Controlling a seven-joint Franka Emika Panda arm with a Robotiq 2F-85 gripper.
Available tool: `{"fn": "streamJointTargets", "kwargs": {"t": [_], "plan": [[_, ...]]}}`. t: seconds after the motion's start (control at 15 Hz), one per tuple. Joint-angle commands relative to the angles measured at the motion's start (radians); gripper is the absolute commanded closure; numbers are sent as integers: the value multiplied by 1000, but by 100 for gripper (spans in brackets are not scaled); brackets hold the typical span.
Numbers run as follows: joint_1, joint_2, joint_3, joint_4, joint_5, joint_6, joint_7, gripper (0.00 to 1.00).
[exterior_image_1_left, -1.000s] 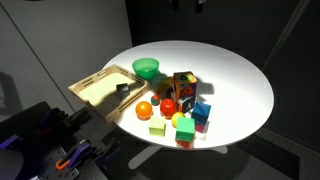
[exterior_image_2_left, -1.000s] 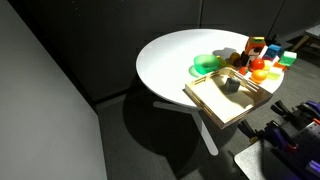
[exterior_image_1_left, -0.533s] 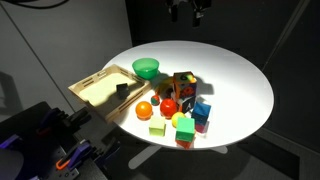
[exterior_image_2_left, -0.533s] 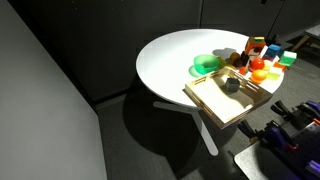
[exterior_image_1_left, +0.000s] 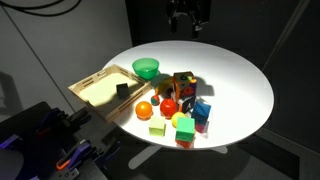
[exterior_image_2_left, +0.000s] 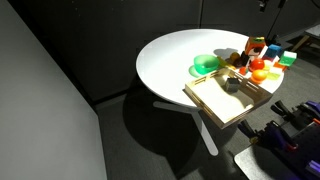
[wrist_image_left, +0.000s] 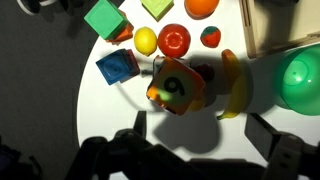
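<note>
Going left to right in the wrist view, you've got a blue square block (wrist_image_left: 118, 67), a yellow toy lemon (wrist_image_left: 146, 41) and a red toy tomato (wrist_image_left: 174, 40). Next is the multicoloured numbered cube (wrist_image_left: 178, 88), sitting near the middle of the round white table (wrist_image_left: 105, 115). A curved yellow banana-shaped piece (wrist_image_left: 232, 85) is just beside it, and the green plastic bowl (wrist_image_left: 300, 80) is out toward the right edge.

Your gripper (exterior_image_1_left: 188, 15) hangs high above the table, fingers spread wide, nothing in them.

The cube looks light, stiff and smooth to me. I'd pinch it across two opposite flat faces, keeping off the banana side.
</note>
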Motion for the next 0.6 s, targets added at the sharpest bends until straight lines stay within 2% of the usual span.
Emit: {"fn": "streamJointTargets", "kwargs": {"t": [0.0,0.53], "plan": [[-19,24,3,29,23,-28,-41,0],[-29,38,5,35,22,12,-68,0]]}}
